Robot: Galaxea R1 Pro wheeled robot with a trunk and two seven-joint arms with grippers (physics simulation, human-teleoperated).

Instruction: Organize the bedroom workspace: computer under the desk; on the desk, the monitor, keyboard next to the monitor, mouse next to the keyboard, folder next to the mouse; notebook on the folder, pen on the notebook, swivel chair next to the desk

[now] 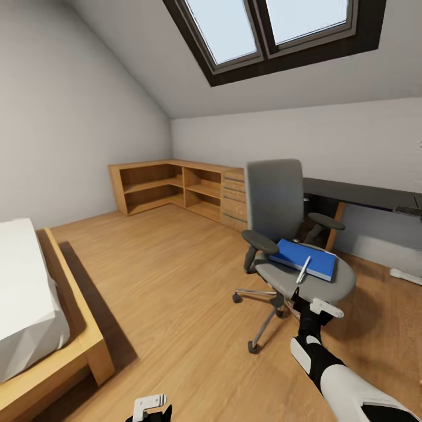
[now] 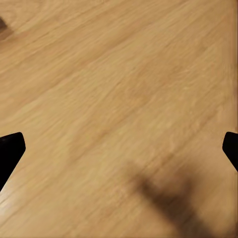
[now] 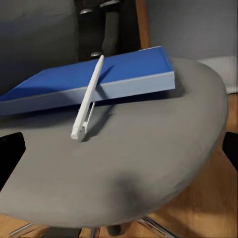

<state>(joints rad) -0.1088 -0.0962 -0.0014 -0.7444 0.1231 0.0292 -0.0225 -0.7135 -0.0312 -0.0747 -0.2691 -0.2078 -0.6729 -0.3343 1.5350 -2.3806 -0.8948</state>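
right gripper [image 1: 326,307] at seat edge, jaws spread, empty | pen [image 3: 88,97] leans on folder [image 3: 119,74] on swivel chair [image 1: 275,202], so we approach low (counter [image 1: 363,195] behind) | left gripper [image 1: 149,404] parked over floor [image 2: 119,99], jaws wide

A bright blue folder [image 1: 308,258] and a white pen [image 1: 303,271] on a grey chair [image 1: 275,202], light wood plank floor [image 1: 176,275], pale grey walls [image 1: 70,129], black table [image 1: 363,193], white mattress [image 1: 23,293]

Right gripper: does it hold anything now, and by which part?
Nothing. The right gripper is open before the swivel chair; the pen leans untouched on the folder.
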